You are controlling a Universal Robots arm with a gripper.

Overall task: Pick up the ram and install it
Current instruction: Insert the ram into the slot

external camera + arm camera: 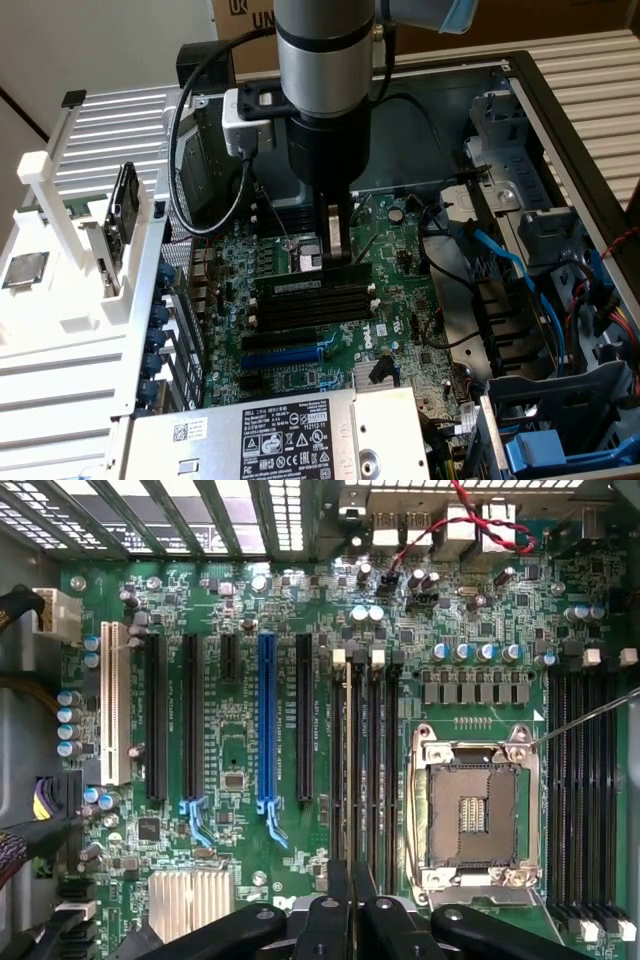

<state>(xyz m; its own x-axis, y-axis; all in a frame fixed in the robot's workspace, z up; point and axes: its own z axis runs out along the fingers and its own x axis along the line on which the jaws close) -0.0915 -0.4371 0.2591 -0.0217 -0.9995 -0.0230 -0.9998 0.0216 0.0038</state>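
Note:
The ram (300, 287) is a thin green stick with a pale sticker. It is held on edge above the black memory slots beside the CPU socket on the motherboard (400, 250). My gripper (338, 262) comes straight down onto it, and its narrow fingers are shut on the stick's top edge near one end. In the wrist view the black fingers (338, 890) of the gripper (350, 885) meet over the row of memory slots. The ram (353, 770) runs away from them edge-on as a thin line.
The open CPU socket (470, 815) lies beside the memory slots. A long blue slot (266, 720) and black expansion slots sit further along the board. A power supply (290, 435) lies along the near edge of the case in the exterior view. Blue cables (505, 260) and drive cages crowd the exterior view's right, and a white fixture (60, 250) stands at its left.

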